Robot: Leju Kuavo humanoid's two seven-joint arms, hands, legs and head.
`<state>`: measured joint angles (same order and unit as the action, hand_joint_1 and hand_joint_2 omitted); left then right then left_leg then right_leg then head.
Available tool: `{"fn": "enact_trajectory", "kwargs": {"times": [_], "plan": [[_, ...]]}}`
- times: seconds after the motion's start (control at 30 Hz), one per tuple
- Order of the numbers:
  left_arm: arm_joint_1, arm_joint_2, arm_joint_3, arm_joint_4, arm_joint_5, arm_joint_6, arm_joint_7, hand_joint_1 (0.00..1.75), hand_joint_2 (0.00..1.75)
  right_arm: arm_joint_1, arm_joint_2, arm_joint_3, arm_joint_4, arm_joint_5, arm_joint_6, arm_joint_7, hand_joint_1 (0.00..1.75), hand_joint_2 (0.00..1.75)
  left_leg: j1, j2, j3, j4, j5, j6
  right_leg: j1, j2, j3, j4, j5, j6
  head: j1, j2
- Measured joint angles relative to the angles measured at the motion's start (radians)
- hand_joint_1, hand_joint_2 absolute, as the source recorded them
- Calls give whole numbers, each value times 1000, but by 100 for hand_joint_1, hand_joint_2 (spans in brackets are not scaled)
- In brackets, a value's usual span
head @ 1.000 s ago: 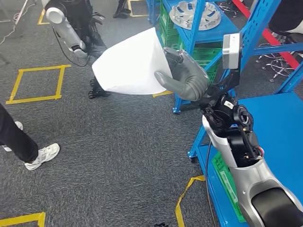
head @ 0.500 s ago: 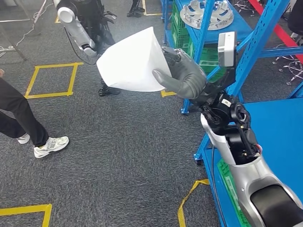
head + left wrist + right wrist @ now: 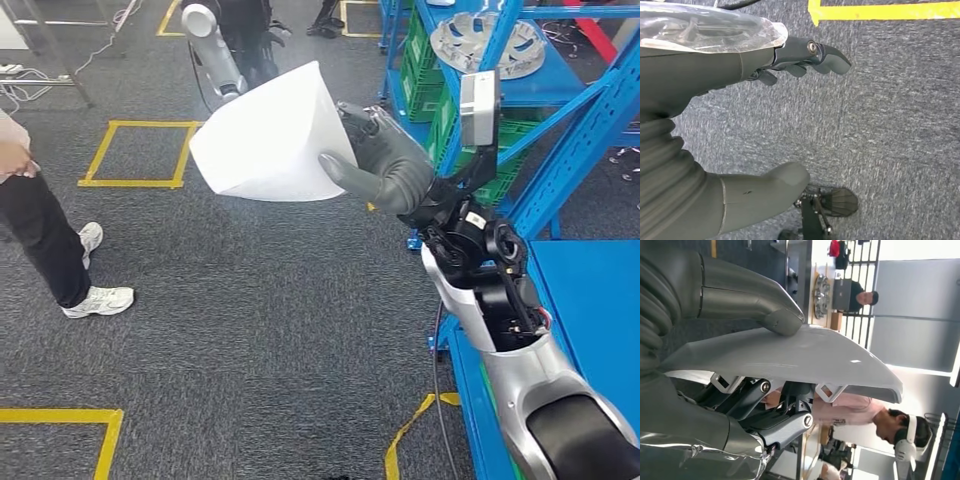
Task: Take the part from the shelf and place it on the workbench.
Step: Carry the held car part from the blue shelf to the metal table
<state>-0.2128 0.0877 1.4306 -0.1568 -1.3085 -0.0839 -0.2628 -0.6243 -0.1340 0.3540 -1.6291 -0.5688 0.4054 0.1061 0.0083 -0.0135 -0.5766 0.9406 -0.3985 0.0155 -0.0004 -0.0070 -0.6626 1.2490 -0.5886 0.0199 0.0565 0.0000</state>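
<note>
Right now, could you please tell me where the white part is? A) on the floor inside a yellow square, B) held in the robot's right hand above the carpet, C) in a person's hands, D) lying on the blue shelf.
B: the right hand grips the white part, thumb on top, over grey carpet.

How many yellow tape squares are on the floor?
1 whole square: the one left of the white part. More yellow corners cut off at the edges.

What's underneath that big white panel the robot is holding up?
Below the white panel lies grey carpet with yellow tape. The right hand holds it, thumb on top, fingers beneath. The floor directly behind the panel is hidden.
</note>
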Motion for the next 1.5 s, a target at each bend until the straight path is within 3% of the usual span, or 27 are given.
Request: {"fn": "enact_trajectory", "kwargs": {"times": [0.03,0.07,0.13,0.2,0.3,0.37,0.4,0.47,0.53,0.57,0.63,0.7,0.73,0.87,0.93,1.0,1.03,1.07,1.1,1.17,1.23,1.33,1.4,1.5], "plan": [[0,0,0,0,0,0,0,0,175,1,0,2,3,0,1,0,175,175,0,-7,1,0,0,0,0,1,-10,18,5,-1,3,0],[0,-1,0,0,0,0,0,0,175,1,0,4,5,0,1,0,175,175,0,-15,3,0,0,0,0,2,-2,-5,29,-5,7,0],[0,-1,0,0,0,0,0,0,175,-1,0,6,7,0,1,-1,175,175,0,-30,7,0,-1,-1,1,17,58,-145,107,-15,15,0],[0,-3,0,0,0,0,0,0,175,-5,1,7,9,0,2,-1,175,175,-2,-44,4,2,-1,-6,2,37,113,-265,149,-25,19,0],[3,-4,0,0,0,0,0,0,175,-10,3,10,14,0,5,-2,175,175,-1,-57,-7,2,5,-22,3,34,133,-302,150,-31,16,0],[3,-3,0,0,0,0,-1,0,175,-12,6,11,15,0,6,-2,175,175,-1,-42,-21,30,-15,-32,-2,21,138,-312,157,-38,10,0],[2,-2,0,0,0,0,-1,0,175,-14,8,11,16,0,7,-2,175,175,-1,-28,-42,75,-42,-36,-4,13,139,-317,160,-41,5,0],[1,-1,0,0,0,0,-1,0,175,-16,9,11,19,0,8,-3,175,175,1,-7,-110,216,-108,-45,-3,0,137,-318,162,-45,-7,0],[2,-3,0,0,0,0,-2,0,175,-15,10,12,23,0,8,-2,175,175,5,-2,-158,312,-134,-53,-3,-13,134,-318,162,-45,-18,0],[3,-3,0,0,0,0,-2,0,175,-14,10,12,25,0,8,-2,175,175,7,1,-153,301,-119,-56,-3,-19,134,-317,162,-45,-23,0],[2,-2,0,0,0,0,-2,0,175,-15,10,12,28,0,9,-2,175,175,13,17,-84,167,-51,-60,-3,-30,135,-314,159,-41,-29,0],[0,0,0,0,-1,-1,-2,0,175,-16,10,12,28,0,9,-2,175,175,12,32,-17,39,-7,-55,1,-37,133,-308,154,-32,-34,0],[-1,0,0,0,-2,-1,-2,0,175,-17,10,12,29,0,10,-2,175,175,10,34,-4,12,-2,-49,4,-40,133,-305,152,-28,-33,0],[-2,0,0,0,-5,-3,-3,0,175,-18,10,13,30,0,11,-4,175,175,10,16,-3,7,-2,-21,1,-40,127,-287,134,-7,-23,0],[-3,0,0,0,-6,-3,-3,0,175,-18,10,13,31,0,12,-6,175,175,11,10,-1,5,0,-11,-3,-18,82,-187,76,2,-11,0],[-3,0,0,0,-9,-4,-3,0,175,-12,10,12,31,1,13,-6,175,175,8,2,-2,5,-1,-7,-3,-2,13,-34,11,5,4,0],[-3,0,0,0,-11,-5,-2,0,175,-7,10,12,32,1,14,-6,175,175,7,-3,-1,5,-1,-6,-3,0,-9,12,1,5,8,0],[-3,-1,0,0,-13,-6,-2,0,175,-2,10,12,32,0,14,-5,175,175,7,-9,-1,5,-1,-5,-3,2,-13,18,11,3,11,0],[-4,-2,0,0,-15,-7,-2,0,175,3,10,11,32,-1,14,-5,175,175,6,-16,1,6,-1,-6,-3,4,3,-20,41,-1,14,0],[-5,-3,0,0,-19,-6,-2,0,175,6,10,9,31,-4,15,-4,175,175,6,-30,4,6,-1,-7,-2,22,70,-169,118,-13,21,0],[-9,-4,0,0,-22,-6,-2,0,175,6,10,8,30,-6,15,-3,175,175,5,-42,0,7,0,-14,0,43,119,-275,150,-21,22,0],[-12,-5,0,0,-24,-6,-1,0,175,8,10,8,28,-6,14,1,175,175,8,-54,-10,7,6,-31,-1,37,133,-300,151,-28,20,0],[-14,-5,0,0,-24,-6,0,0,175,7,10,8,27,-7,12,5,175,175,7,-37,-27,42,-19,-40,-5,24,137,-310,158,-36,14,0],[-18,-4,0,0,-25,-4,0,0,175,8,10,10,24,-19,6,13,175,175,6,-4,-120,237,-114,-48,-5,3,135,-314,162,-41,-6,0]]}}
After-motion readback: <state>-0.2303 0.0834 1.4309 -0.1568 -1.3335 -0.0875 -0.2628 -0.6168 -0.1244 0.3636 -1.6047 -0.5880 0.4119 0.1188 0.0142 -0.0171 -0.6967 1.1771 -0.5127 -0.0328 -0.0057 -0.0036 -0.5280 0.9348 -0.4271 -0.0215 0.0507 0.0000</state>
